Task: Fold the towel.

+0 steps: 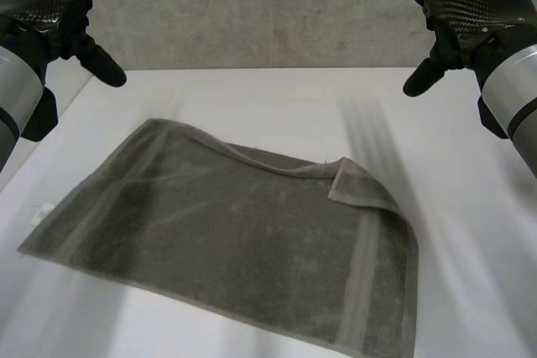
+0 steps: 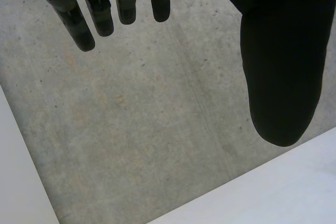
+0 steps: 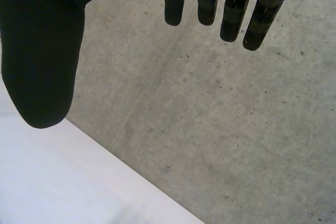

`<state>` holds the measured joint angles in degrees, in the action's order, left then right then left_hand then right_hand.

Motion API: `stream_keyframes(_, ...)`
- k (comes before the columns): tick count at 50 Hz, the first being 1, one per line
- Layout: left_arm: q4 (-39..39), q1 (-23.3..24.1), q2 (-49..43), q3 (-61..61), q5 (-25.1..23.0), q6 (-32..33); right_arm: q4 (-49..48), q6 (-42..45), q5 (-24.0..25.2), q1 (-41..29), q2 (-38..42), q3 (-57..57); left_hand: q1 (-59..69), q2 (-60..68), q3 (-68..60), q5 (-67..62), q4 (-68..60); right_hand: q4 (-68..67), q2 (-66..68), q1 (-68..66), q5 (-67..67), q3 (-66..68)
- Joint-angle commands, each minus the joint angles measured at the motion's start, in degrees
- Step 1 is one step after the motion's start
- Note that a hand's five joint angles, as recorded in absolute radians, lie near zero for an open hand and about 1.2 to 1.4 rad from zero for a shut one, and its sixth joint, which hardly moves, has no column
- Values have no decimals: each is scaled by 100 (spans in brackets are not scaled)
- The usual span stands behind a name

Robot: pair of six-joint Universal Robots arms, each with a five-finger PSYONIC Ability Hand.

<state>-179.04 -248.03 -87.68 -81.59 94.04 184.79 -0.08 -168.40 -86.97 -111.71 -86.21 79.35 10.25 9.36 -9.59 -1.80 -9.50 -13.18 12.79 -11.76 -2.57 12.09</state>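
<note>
A grey-brown towel (image 1: 226, 241) lies spread on the white table (image 1: 277, 98), skewed, with its far right corner (image 1: 357, 182) folded over onto itself. My left hand (image 1: 50, 6) hangs high above the table's far left, well clear of the towel, open and empty. My right hand (image 1: 466, 6) hangs high at the far right, also open and empty. In the left wrist view the straight fingers (image 2: 84, 14) and thumb (image 2: 281, 66) point at the concrete wall. The right wrist view shows the same: relaxed fingers (image 3: 231, 9) and thumb (image 3: 42, 61) apart, holding nothing.
A grey concrete wall (image 1: 268, 6) stands behind the table's far edge. A small white tag (image 1: 40, 215) sticks out at the towel's left corner. Bare tabletop runs along the far side and to the right of the towel.
</note>
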Motion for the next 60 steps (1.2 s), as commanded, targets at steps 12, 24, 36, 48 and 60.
stream_keyframes(12, -8, 0, -48, -6, 0, 4, 87, -9, -22, 18, 358, 1, -25, 64, -41, 180, -50, 318, -279, 176, 257, -209)
stream_keyframes(24, -157, 0, -197, -24, 0, 13, 518, 123, -145, -87, 2483, -279, -25, 64, -41, 180, -50, 318, -279, 176, 257, -209)
stream_keyframes(36, -175, -18, -329, 11, 0, 13, 378, 325, -418, -123, 3629, -403, -25, 64, -41, 180, -50, 209, -169, 67, 148, -100)
stream_keyframes(48, -377, -9, -1030, -7, 0, 22, -1432, 317, -444, -123, 2393, 290, -25, 64, -41, 180, -50, -6682, 6721, -6824, -6743, 6791)
stream_keyframes(60, -877, 35, -2883, 905, -368, 13, -1407, 220, 205, -562, 870, 756, -25, 64, -41, 180, -50, -6682, 6721, -6824, -6743, 6791)
